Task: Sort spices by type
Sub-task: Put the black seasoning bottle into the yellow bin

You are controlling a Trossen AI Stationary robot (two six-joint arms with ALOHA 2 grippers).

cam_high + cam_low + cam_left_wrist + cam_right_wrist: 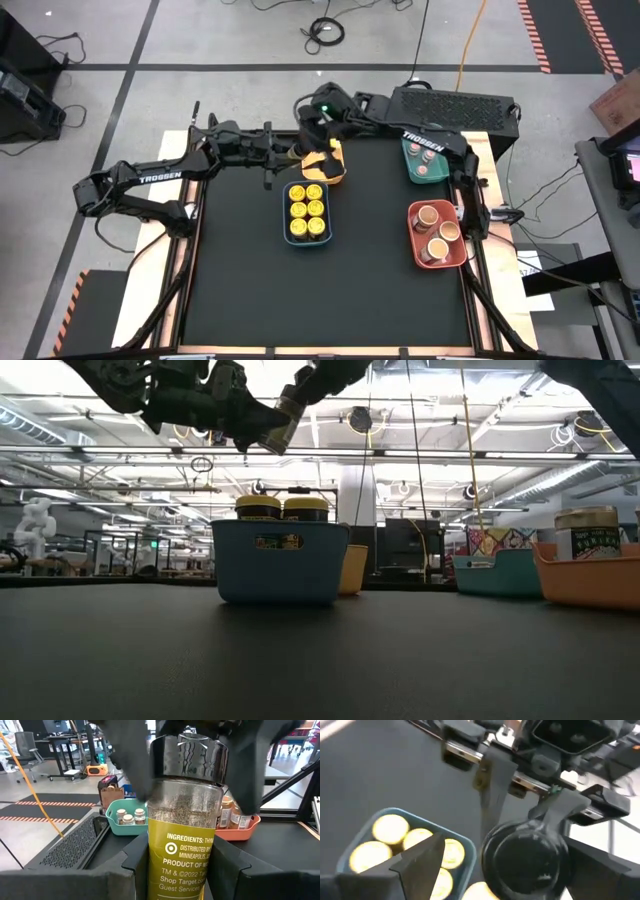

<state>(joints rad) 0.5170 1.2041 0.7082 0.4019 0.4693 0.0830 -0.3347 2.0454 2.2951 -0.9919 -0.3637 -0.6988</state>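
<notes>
So both grippers are on the same jar right now. The left gripper (182, 865) has its fingers pinched on the lower, yellow-labelled body of a dark-lidded spice jar (186, 805), and the right gripper (485, 860) has its fingers closed against that same jar's black lid from the other end; the lid is at the lower right of the right wrist view. You can see dried green herb through the glass above the label.

From above, the two grippers meet over the far middle of the table, right above the yellow tray (327, 160), with the jar up in the air and not resting on anything. The low view shows them high above the table surface too.

Just in front of that spot sits the blue tray (306, 213) holding six yellow-lidded jars (306, 209) in two columns. Over on the right side is the green tray (425, 160) with a few small pinkish-lidded jars (424, 154), and nearer the front, the red tray (436, 236) with three wider peach-topped tubs (437, 232). The black table mat (240, 290) is bare at the front
</notes>
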